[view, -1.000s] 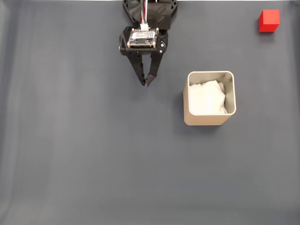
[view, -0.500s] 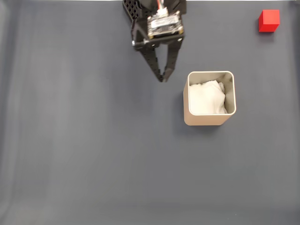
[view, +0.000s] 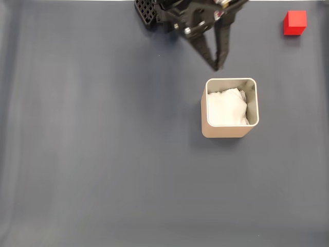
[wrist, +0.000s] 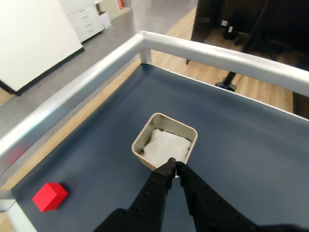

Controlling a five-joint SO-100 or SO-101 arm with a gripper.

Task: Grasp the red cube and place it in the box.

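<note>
**Tool closed and empty above the desk; cube in far corner**

Black two-finger tool [view: 216, 67]: fingers pressed together at the tips, nothing held. Seen in the fixed view reaching down from the top edge, tips just above the upper rim of the box and apart from it. Seen in the wrist view [wrist: 172, 164] entering from the bottom edge, tips meeting in front of the near wall of the box.

Beige square box with rounded corners and thin walls [view: 209, 128]: upright on the desk, right of centre in the fixed view. White soft padding [view: 226, 108] inside, crumpled, covering most of the bottom. In the wrist view [wrist: 139, 140], near the middle of the picture, padding [wrist: 164, 146] visible within.

Small bright red plain-faced cube [view: 295, 22]: resting on the desk in the top right corner of the fixed view, well apart from the box and from the tool. In the wrist view [wrist: 49, 196], at the lower left, close to the corner of the rail.

Dark blue-grey matte desk surface [view: 103, 154]: carries box and cube.

Silver metal rail [wrist: 72, 94]: bordering the desk on two sides in the wrist view. Beyond it, wooden floor [wrist: 251, 82] and white drawer cabinets [wrist: 87, 21].
</note>
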